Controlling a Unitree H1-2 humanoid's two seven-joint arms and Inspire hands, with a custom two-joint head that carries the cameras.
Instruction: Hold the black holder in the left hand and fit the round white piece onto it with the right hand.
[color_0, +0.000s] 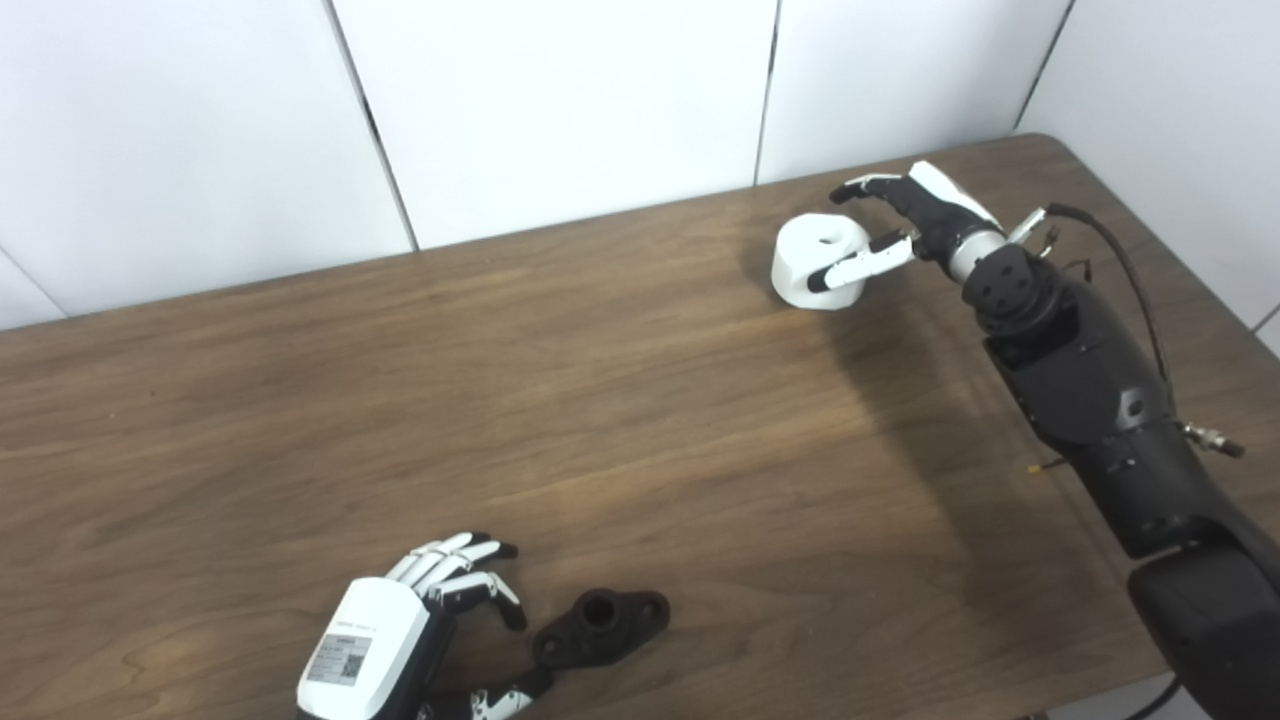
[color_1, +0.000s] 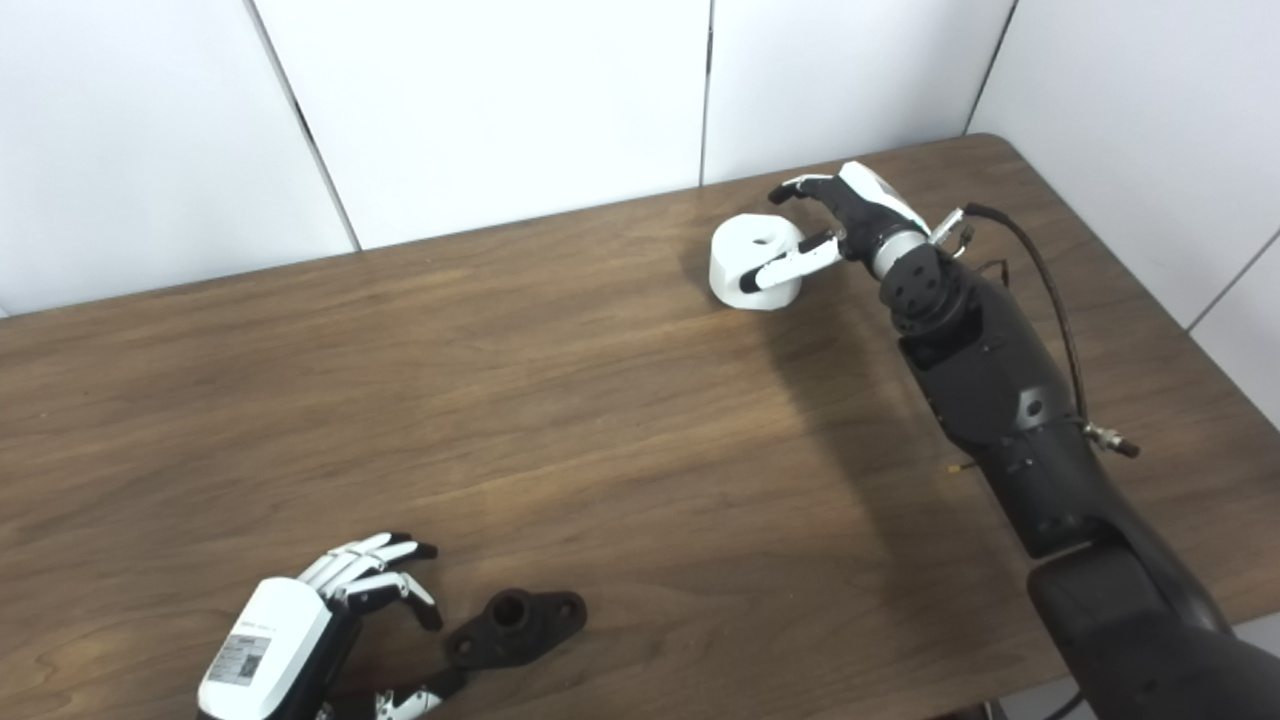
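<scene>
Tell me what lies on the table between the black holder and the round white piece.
Nothing: between the black flanged holder and the round white piece only bare brown wooden table shows, in both eye views.

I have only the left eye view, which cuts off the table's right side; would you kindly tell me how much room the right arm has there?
Observer: The right eye view shows the table's right edge running farther toward the robot, with bare wood between it and the right forearm.
Operator: Thank you. Has the right hand closed on the white piece?
Observer: There, the right hand's fingers arch over the round white piece's far rim, thumb across its front; contact stays unclear.
</scene>
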